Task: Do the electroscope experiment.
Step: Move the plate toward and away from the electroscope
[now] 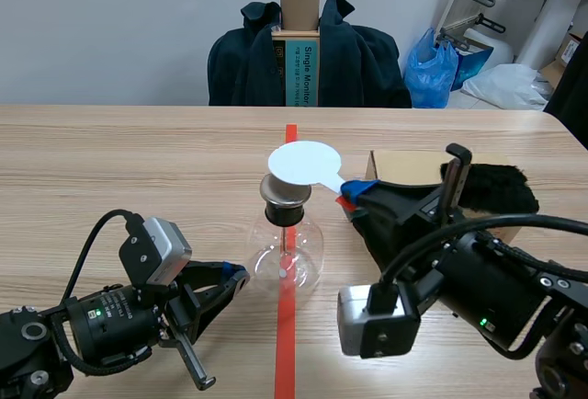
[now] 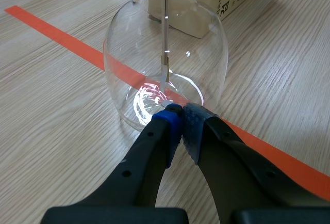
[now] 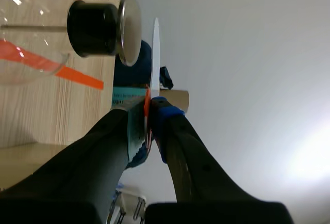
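Left tool (image 2: 180,116) is clenched on nothing, tips at the base of the glass flask (image 1: 286,250) on the counter (image 1: 138,160); right tool (image 3: 149,113) grasps the white disc (image 1: 304,162) — its handle mostly hidden — just above the metal cap (image 3: 129,28).

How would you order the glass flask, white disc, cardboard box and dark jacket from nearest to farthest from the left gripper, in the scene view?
From the left gripper:
1. glass flask, at its fingertips.
2. white disc, above the flask.
3. cardboard box, farther right.
4. dark jacket, beyond the table.
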`<act>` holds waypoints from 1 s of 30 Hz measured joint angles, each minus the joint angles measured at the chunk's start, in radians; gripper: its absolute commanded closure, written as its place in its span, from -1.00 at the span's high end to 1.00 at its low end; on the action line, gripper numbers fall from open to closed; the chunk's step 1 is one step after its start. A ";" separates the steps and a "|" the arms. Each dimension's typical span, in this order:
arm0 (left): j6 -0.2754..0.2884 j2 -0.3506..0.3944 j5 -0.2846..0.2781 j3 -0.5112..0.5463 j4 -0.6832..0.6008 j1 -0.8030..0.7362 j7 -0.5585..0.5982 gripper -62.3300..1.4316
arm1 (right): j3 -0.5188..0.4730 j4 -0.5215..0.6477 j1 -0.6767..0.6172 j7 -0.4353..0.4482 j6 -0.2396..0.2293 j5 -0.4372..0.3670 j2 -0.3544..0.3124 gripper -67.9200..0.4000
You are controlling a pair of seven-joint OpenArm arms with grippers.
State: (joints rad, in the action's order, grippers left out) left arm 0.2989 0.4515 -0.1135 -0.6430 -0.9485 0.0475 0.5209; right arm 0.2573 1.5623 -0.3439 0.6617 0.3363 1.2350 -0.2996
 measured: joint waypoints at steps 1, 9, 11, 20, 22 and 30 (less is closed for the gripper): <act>0.000 0.000 0.000 0.000 0.000 0.000 0.000 -0.90 | 0.000 0.000 0.000 0.019 0.000 0.000 0.000 -0.96; 0.000 0.000 0.000 0.000 0.000 0.000 0.000 -0.90 | 0.000 0.000 0.000 0.082 0.000 0.000 0.000 -0.96; 0.000 0.000 0.000 0.000 0.000 0.000 0.000 -0.90 | 0.000 0.000 0.000 0.098 0.000 0.000 0.000 -0.96; 0.000 0.000 0.000 0.000 0.000 0.000 0.000 -0.90 | 0.000 0.000 0.000 0.058 0.000 0.000 0.000 -0.96; -0.012 0.000 0.000 0.000 0.000 0.000 0.000 -0.90 | 0.000 0.000 0.000 0.032 0.000 0.000 0.000 -0.96; -0.030 0.000 0.000 0.000 0.000 0.000 0.000 -0.90 | 0.000 0.000 0.000 -0.194 0.000 0.000 0.000 -0.96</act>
State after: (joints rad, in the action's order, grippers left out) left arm 0.2691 0.4519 -0.1135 -0.6430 -0.9485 0.0475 0.5209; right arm 0.2573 1.5623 -0.3439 0.4679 0.3363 1.2346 -0.2996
